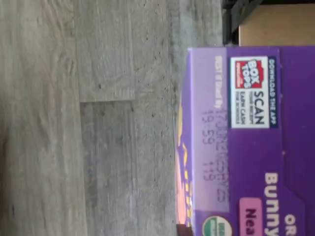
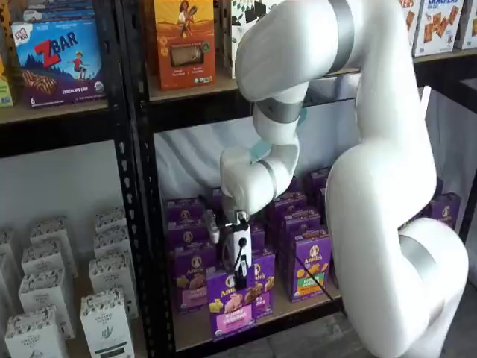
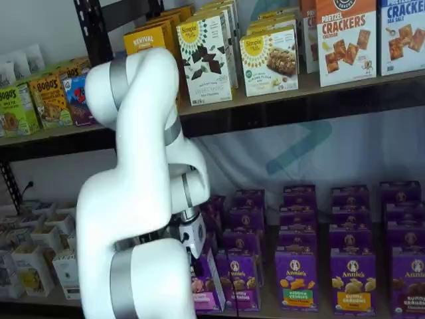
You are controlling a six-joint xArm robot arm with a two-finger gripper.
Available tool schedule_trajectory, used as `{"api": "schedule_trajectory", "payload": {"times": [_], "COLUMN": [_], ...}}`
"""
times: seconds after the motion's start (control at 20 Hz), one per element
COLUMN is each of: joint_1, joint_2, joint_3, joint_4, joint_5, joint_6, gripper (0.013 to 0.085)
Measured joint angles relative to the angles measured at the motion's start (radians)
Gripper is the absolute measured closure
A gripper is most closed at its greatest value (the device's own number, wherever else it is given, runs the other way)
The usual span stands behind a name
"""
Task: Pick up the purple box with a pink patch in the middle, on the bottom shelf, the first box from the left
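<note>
The purple box with a pink band across its front hangs from my gripper, out past the front edge of the bottom shelf, ahead of the other purple cartons. My gripper comes down onto its top and the black fingers are closed on it. In a shelf view the box shows partly behind the arm, under the gripper. The wrist view shows the box's purple top very close, with grey floor beside it.
Rows of purple cartons fill the shelf behind and to the right, also in a shelf view. A black upright stands left of the box. White cartons sit in the bay to the left. A loaded shelf is above.
</note>
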Motion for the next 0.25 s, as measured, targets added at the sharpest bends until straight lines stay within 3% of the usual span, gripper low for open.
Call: {"api": "schedule_trajectory", "payload": {"times": [0.25], "joint_1": [-0.021], "joint_2": [-0.063], "joint_3": [0.047], "joint_4": [-0.006], "joint_5": [0.024], "joint_6": [-0.016], "gripper": [0.0650]}}
